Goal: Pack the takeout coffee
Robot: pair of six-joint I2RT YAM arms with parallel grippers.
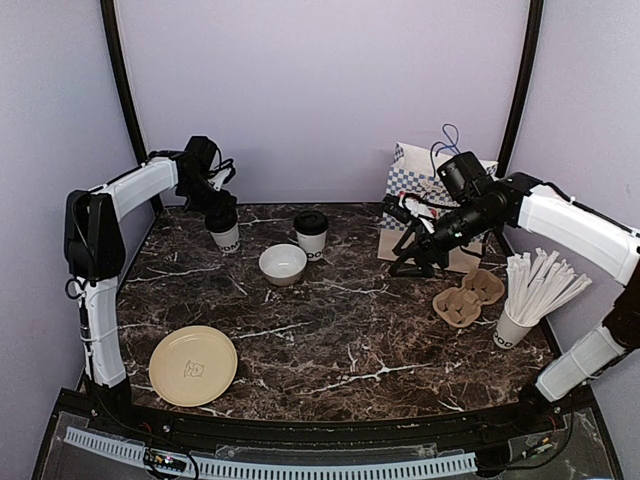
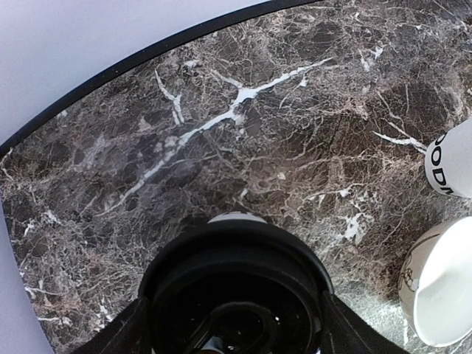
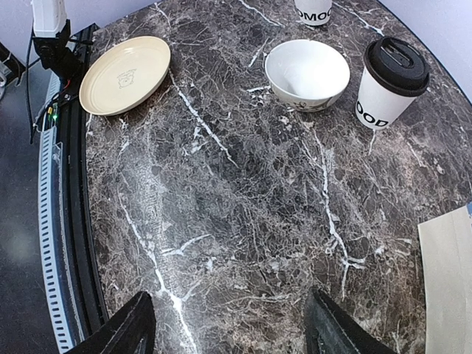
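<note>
1. The left tool [image 1: 222, 215] is at the far-left corner of the worktop [image 1: 350, 330], pointing down onto a white paper cup [image 1: 227, 238] that stands there
2. In the left wrist view a black lid [image 2: 236, 258] fills the gap between that tool's fingers [image 2: 122, 335]; the jaws stand wide and are still opening, so it is letting go of the lid
3. A thin white sliver shows past the lid's far edge; I cannot tell whether the lid is fully seated on the cup
4. The right tool [image 3: 236, 332] hangs above bare marble with its fingers [image 3: 140, 324] well apart, holding and touching nothing
5. From above, the right tool sits just in front of a checkered paper bag [image 1: 410, 180] with blue handles at the far right
6. The capped cup [image 1: 311, 235] stands upright near the far edge, between the left tool's cup and the bag, its lid on
7. A low white bowl [image 1: 283, 264] sits just in front of the capped cup, apart from it
8. A pulp cup carrier [image 1: 468, 295] lies in front of the bag, beside a cup of white sticks [image 1: 535, 290]
9. A cream plate [image 1: 193, 365] lies near the left front
</note>
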